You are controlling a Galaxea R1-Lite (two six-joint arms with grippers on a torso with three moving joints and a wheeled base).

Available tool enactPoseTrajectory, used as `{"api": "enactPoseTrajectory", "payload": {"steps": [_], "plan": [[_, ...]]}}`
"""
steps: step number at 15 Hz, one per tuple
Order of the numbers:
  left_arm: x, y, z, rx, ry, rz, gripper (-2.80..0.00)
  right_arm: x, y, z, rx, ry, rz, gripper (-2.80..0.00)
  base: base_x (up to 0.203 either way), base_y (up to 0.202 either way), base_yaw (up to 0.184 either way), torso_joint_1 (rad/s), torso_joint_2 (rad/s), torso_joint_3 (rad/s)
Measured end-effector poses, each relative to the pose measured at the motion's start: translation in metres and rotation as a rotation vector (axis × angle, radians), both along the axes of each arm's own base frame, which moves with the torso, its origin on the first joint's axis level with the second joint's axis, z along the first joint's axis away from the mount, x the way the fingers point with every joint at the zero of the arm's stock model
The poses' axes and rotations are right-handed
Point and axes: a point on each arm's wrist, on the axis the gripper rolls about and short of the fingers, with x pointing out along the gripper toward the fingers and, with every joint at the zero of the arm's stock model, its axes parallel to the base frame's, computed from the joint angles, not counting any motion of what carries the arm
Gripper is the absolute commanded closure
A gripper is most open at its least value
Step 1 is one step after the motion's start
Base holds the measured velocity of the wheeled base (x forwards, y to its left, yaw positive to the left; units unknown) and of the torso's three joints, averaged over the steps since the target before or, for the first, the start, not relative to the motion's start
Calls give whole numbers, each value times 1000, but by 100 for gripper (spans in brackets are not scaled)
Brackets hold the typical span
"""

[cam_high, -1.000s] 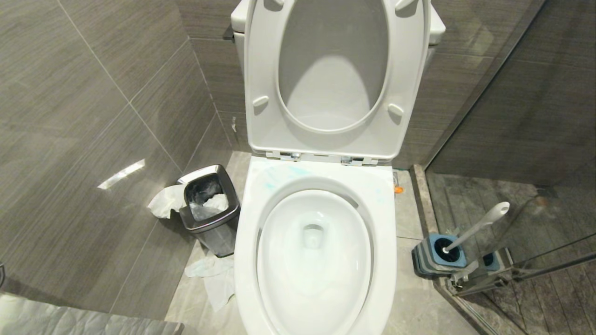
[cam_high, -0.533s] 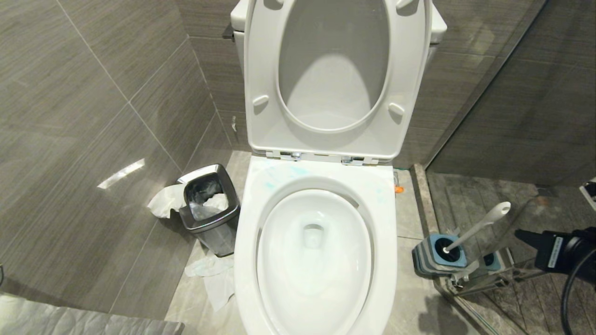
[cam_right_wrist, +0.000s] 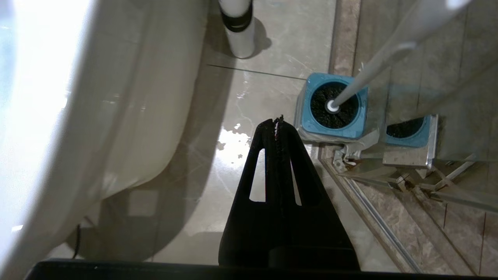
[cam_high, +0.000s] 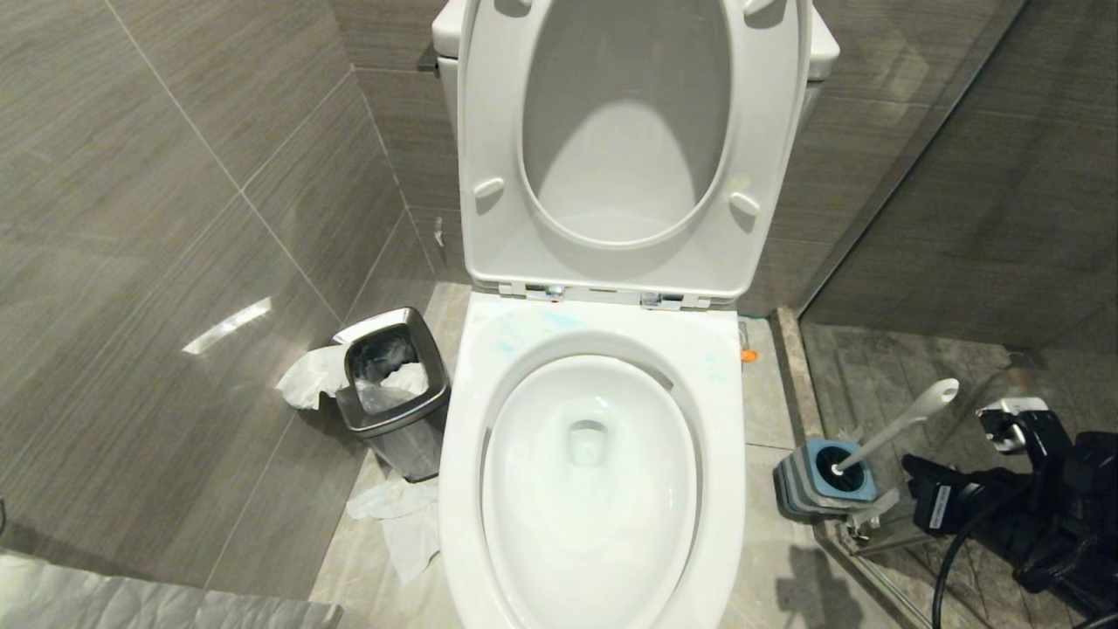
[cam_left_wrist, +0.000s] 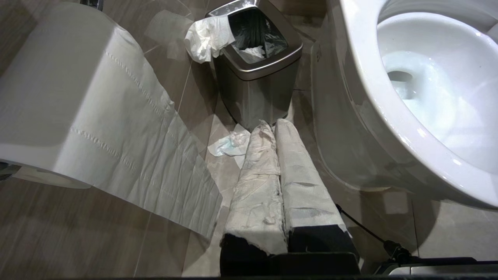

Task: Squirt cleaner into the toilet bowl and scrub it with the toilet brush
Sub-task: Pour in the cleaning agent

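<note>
A: Toilet brush (cam_high: 895,428) stands in its square blue-grey holder (cam_high: 821,480) on the floor, to the right of the toilet bowl (cam_high: 463,489); white handle leans away up to the right. Seat and lid (cam_high: 489,131) are up.

B: Right wrist view adds the black bristle head (cam_right_wrist: 334,105) sunk inside the holder, handle (cam_right_wrist: 379,62) rising out of it. Holder sits against a glass partition that mirrors it (cam_right_wrist: 408,130).

A: Cleaner (cam_high: 524,328) shows only in the head view, as pale teal smears on the rim behind the basin.

B: Right gripper (cam_right_wrist: 277,120): black fingers pressed together, holding nothing, tips above wet tile just beside the holder, not touching it. In the head view the arm (cam_high: 1004,515) is low at the right, near the holder.

A: Left gripper (cam_left_wrist: 272,124): paper-wrapped fingers together, empty, low beside the bowl's outer wall.

B: The left wrist view shows the toilet roll (cam_left_wrist: 78,105) hanging close by. Steel bin (cam_left_wrist: 256,58) and crumpled tissue (cam_left_wrist: 229,142) lie ahead of the fingers.
</note>
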Motion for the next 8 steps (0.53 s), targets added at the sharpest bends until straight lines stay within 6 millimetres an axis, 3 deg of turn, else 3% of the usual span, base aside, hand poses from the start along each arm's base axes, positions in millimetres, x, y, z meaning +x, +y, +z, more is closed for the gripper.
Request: {"api": "enactPoseTrajectory", "payload": {"steps": [5,8], "plan": [[0,0,0,0,0,0,0,10,-4,-40,0,83,-68,0,0,0,0,0,0,0],[0,0,0,0,0,0,0,17,-7,-53,7,125,-82,0,0,0,0,0,0,0]]}}
